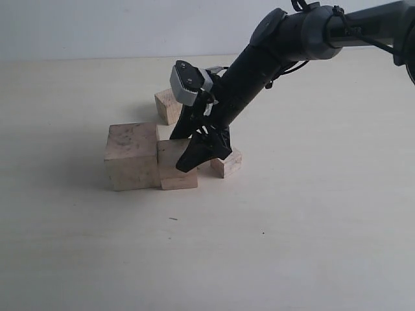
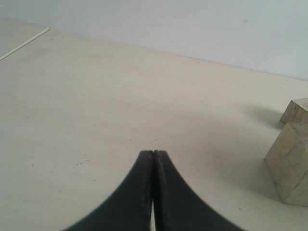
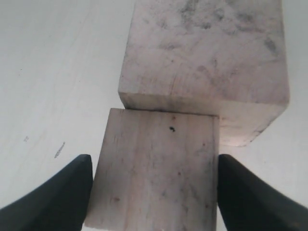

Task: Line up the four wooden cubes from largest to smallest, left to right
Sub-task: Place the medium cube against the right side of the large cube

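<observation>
While its fingers straddle the second-largest cube [image 3: 156, 168], the right gripper [image 3: 153, 192] is closed on that block, a finger pressed against each side.

That cube sits square, touching the largest cube [image 1: 131, 155]; the smallest cube [image 1: 226, 163] lies just beside, a fourth cube [image 1: 168, 105] behind. The left gripper [image 2: 153, 159] is pressed closed, empty, over the pale wooden table [image 1: 311, 233], with a plain wall beyond.

Pale table [image 1: 311, 227] — four wooden cubes on it: largest cube [image 1: 131, 155] touching medium cube [image 1: 175, 170], small cube [image 1: 226, 163] just beside, another cube [image 1: 167, 105] behind.
</observation>
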Controlling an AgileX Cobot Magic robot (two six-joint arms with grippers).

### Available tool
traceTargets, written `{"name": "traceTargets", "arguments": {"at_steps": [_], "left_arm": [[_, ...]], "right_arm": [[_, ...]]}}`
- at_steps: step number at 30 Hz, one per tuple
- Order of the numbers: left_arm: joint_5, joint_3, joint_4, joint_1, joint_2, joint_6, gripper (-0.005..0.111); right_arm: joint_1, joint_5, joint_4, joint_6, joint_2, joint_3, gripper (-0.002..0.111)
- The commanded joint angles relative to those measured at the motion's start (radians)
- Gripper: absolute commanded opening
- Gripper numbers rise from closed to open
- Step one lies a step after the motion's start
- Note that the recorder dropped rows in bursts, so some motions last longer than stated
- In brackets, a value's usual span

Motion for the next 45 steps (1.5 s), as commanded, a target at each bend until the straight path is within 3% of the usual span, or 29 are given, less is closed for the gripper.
{"name": "traceTargets", "arguments": {"at_steps": [1,11,33,40,45], "left_arm": [[-0.004,0.002,-0.01,-0.002,-0.006,0.0,0.0],[-0.004,0.002,-0.01,-0.002,-0.006,0.0,0.0],[-0.004,0.002,-0.01,-0.002,-0.006,0.0,0.0],[-0.004,0.002,-0.01,-0.002,-0.006,0.0,0.0],[-0.004,0.002,-0.01,-0.002,-0.006,0.0,0.0]], "right_arm": [[-0.001,-0.027,-0.026,-0.001,0.015,0.0,0.035],[-0.001,-0.112,-0.094,0.08,0.015,0.0,0.031],[-0.001,-0.033,0.001,0.121,-0.001,-0.002,0.032],[-0.001,-0.037,0.001,0.121,-0.015,-0.002,0.059],[-0.001,-0.037,0.001,0.121,-0.015,-0.002,0.069]]}}
